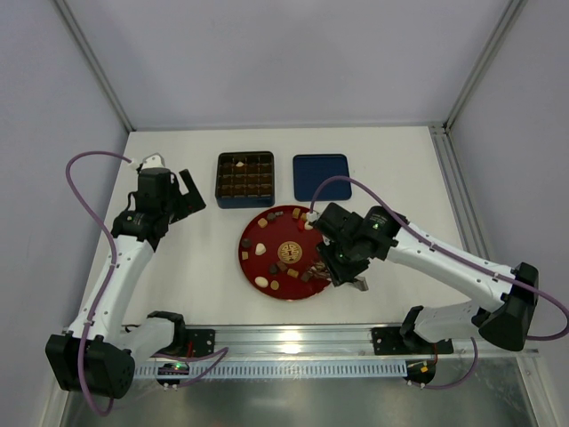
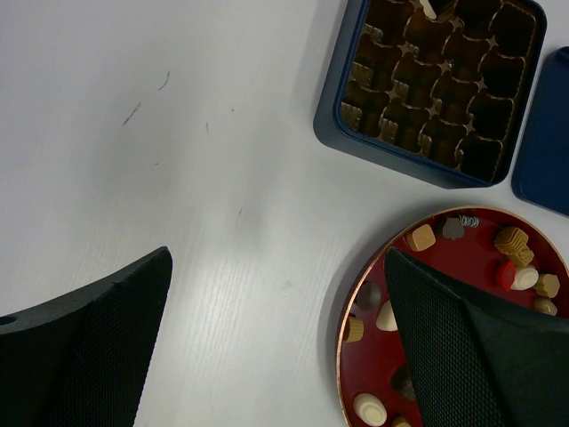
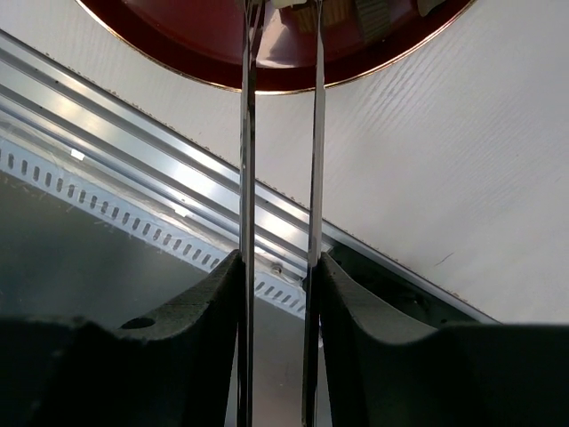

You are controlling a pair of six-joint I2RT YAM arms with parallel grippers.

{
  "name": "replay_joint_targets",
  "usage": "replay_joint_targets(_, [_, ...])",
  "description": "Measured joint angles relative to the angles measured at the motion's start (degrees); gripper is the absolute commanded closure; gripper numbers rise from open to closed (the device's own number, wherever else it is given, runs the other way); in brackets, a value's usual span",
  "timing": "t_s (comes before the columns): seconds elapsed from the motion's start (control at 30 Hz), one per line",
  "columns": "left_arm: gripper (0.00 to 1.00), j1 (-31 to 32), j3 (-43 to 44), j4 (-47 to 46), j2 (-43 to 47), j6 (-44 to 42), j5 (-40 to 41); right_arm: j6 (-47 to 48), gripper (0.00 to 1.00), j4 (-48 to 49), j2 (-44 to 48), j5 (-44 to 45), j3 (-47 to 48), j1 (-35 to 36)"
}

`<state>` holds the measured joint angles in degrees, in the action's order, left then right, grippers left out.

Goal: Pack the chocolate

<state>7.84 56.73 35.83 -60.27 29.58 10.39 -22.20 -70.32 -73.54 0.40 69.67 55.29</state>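
Several small chocolates [image 1: 260,250], dark, light brown and cream, lie on the red plate [image 1: 307,238]. The dark blue tin [image 1: 220,178] with a grid stands behind it, with a cream piece [image 1: 240,165] in a far cell. My right gripper [image 1: 348,270] is shut on thin metal tongs [image 1: 320,267] whose tips reach over the plate's near right part. In the right wrist view the tongs [image 3: 317,133] run from my gripper [image 3: 280,262] up to the plate [image 3: 204,44]; their tips are cut off. My left gripper [image 1: 188,191] is open and empty, left of the tin. In its wrist view [image 2: 277,267] it hangs over bare table beside the plate [image 2: 471,253].
The tin's flat blue lid [image 1: 321,176] lies right of the tin [image 2: 324,116] and shows in the left wrist view [image 2: 547,142]. A metal rail [image 1: 293,338] runs along the near table edge [image 3: 133,116]. White walls close the back and sides.
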Motion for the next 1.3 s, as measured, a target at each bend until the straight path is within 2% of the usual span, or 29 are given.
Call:
replay_joint_targets(0.33, [0.01, 0.0, 0.0, 0.0, 0.0, 0.0, 0.02, -0.02, 0.7, 0.13, -0.2, 1.09, 0.0, 0.02])
replay_joint_targets(0.5, [0.0, 0.0, 0.0, 0.0, 0.0, 0.0, 0.02, -0.07, 0.7, 0.11, -0.57, 2.34, 0.42, 0.02])
replay_joint_targets(0.8, [0.0, 0.0, 0.0, 0.0, 0.0, 0.0, 0.02, 0.07, 0.72, 0.52, -3.61, 6.73, 7.34, -0.7])
replay_joint_targets(1.0, [0.0, 0.0, 0.0, 0.0, -0.35, 0.0, 0.0, 2.62, 0.72, 3.63, -8.9, 7.39, 16.65, -5.6])
replay_joint_targets(1.3, [0.0, -0.02, 0.0, 0.02, -0.66, 0.0, -0.5, 7.34, 0.73, 15.3, -27.98, 6.88, 39.45, -15.45])
